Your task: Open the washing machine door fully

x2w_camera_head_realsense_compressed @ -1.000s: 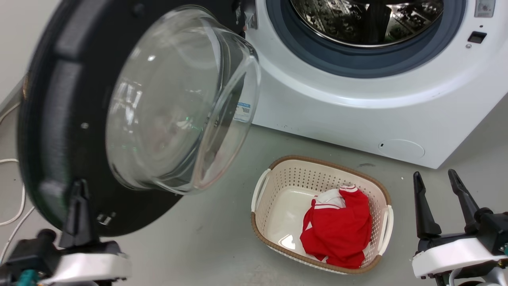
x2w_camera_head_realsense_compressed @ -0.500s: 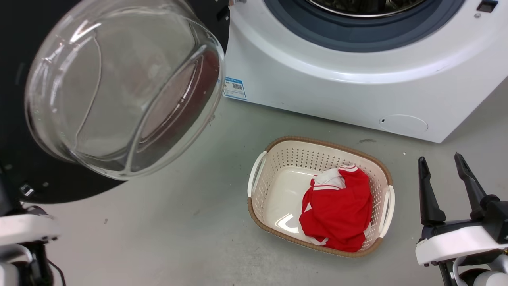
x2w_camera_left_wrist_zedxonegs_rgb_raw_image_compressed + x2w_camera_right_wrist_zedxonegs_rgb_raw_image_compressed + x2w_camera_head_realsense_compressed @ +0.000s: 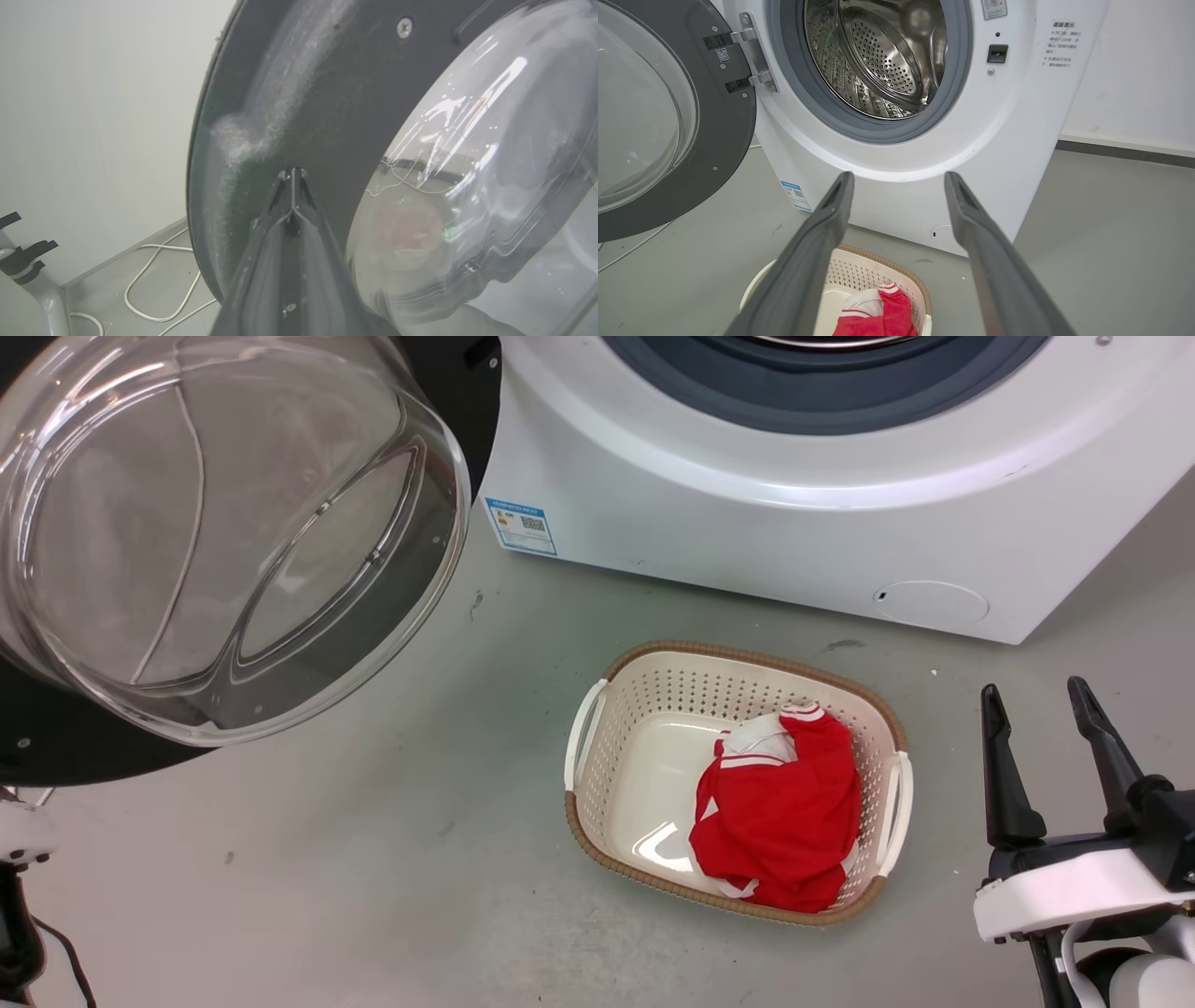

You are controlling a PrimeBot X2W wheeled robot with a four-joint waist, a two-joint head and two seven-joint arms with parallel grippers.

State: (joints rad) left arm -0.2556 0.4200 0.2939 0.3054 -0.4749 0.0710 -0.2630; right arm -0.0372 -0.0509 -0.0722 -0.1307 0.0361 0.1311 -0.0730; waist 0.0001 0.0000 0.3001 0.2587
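Note:
The washing machine door [image 3: 75, 756], a black disc with a bulging glass bowl [image 3: 224, 532], stands swung out at the upper left. It hangs on a metal hinge [image 3: 754, 51] beside the steel drum [image 3: 882, 56] of the white washing machine [image 3: 747, 523]. In the left wrist view my left gripper [image 3: 292, 171] is shut, its tips resting against the door's black inner ring [image 3: 327, 116] beside the glass. My right gripper [image 3: 1032, 687] is open and holds nothing at the lower right, over bare floor, pointing toward the machine's front [image 3: 899, 175].
A cream laundry basket [image 3: 607, 709] holding a red and white garment [image 3: 775, 803] sits on the grey floor in front of the machine. White cables [image 3: 154, 280] lie on the floor behind the door, near a wall and a grey stand [image 3: 28, 270].
The door has swung further away from the machine, uncovering the blue label. The head camera has shifted, and my left gripper has slid out of its lower left corner. The right gripper has hardly moved.

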